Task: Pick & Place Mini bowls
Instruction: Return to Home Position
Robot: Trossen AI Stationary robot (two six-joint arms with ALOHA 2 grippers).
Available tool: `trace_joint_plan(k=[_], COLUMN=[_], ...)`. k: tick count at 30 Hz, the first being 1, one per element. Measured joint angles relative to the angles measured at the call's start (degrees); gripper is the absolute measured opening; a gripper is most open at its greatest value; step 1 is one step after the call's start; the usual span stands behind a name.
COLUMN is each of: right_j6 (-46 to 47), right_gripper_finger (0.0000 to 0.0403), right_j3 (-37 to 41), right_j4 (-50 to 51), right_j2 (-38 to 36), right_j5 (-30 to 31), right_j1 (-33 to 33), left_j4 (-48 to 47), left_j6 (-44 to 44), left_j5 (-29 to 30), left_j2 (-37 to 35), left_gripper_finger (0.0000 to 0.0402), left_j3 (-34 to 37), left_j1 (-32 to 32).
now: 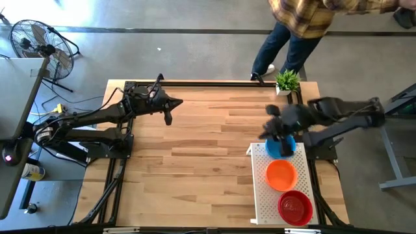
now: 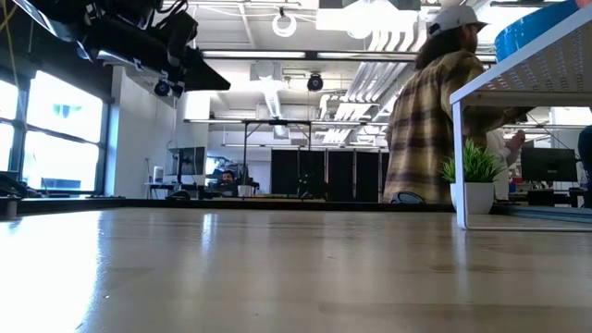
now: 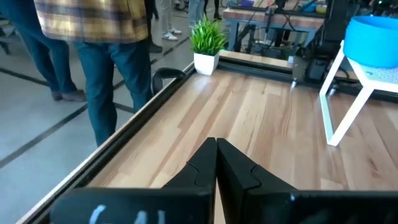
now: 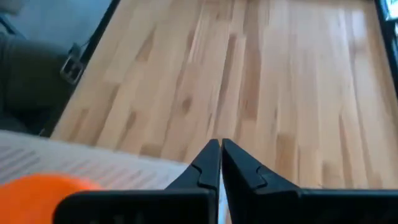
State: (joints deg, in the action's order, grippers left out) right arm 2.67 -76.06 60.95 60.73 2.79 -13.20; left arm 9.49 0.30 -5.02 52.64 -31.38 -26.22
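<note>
Three mini bowls sit in a row on the white perforated tray (image 1: 262, 195) at the table's right side: a blue one (image 1: 286, 149) farthest, an orange one (image 1: 281, 174) in the middle and a red one (image 1: 295, 206) nearest. The tray stands on legs (image 3: 336, 106), and the blue bowl (image 3: 372, 38) rests on its far end. My right gripper (image 1: 268, 132) hovers shut over the tray's far left part, partly covering the blue bowl from above; its wrist view shows the shut fingers (image 4: 221, 146) with the orange bowl (image 4: 37, 186) beside them. My left gripper (image 1: 168, 118) waits shut above the far left of the table (image 3: 216, 142).
A small potted plant (image 1: 286, 81) stands at the far right corner of the table. A person in a plaid shirt (image 1: 299, 26) stands just beyond the far edge. A fan (image 1: 39, 42) is off the table's left side. Bare wood (image 1: 195, 162) lies between the arms.
</note>
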Motion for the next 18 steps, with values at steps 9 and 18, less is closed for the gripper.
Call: trace_joint_plan(k=[9,18], right_j6=[-18.79,-18.76], right_gripper_finger=[0.0003,0.0001], right_j3=[20.84,40.64], right_j4=[-31.18,-65.51], right_j2=[-6.02,-13.06], right_j5=[-18.67,-27.07], right_j1=[26.60,41.53], left_j4=[1.11,16.43], left_j6=[2.48,1.79], left_j5=[0.01,-0.59], left_j2=[0.00,-0.05], left_gripper_finger=[0.0001,0.0001], left_j3=[0.00,8.13], left_j1=[0.00,0.00])
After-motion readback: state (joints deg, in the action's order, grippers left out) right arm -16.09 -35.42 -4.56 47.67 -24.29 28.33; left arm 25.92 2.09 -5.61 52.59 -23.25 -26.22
